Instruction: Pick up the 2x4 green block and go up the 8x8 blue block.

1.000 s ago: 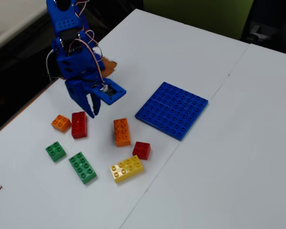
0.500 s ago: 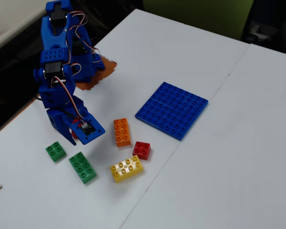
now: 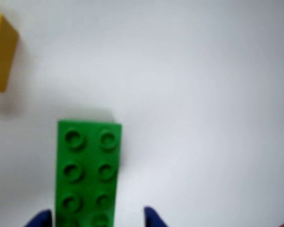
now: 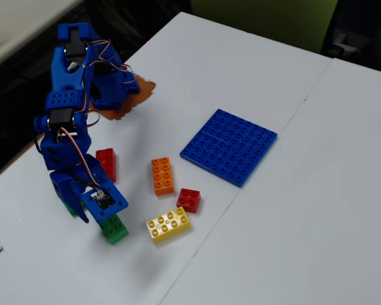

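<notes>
In the fixed view, my arm (image 4: 70,127) leaned down over the left part of the white table (image 4: 292,190), and my gripper (image 4: 82,213) hung low over the green block (image 4: 115,229), covering most of it. Only the block's near end showed below the wrist. A red brick (image 4: 106,163) lay just right of the arm. Further right lay an orange brick (image 4: 162,175), then a yellow brick (image 4: 169,224) near the green block, then a small red brick (image 4: 189,199). The blue plate (image 4: 229,145) lay flat, well apart to the right, with nothing on it.

In the wrist view, a yellow brick (image 3: 1,52) sat at the upper left edge. The green block (image 3: 88,172) lay lengthwise, running down to the bottom edge. My two fingertips (image 3: 39,220) stood spread, one on each side of the block's near end. The left tip sat just beside the block; the right tip stood clear of it. My fingers held nothing.
</notes>
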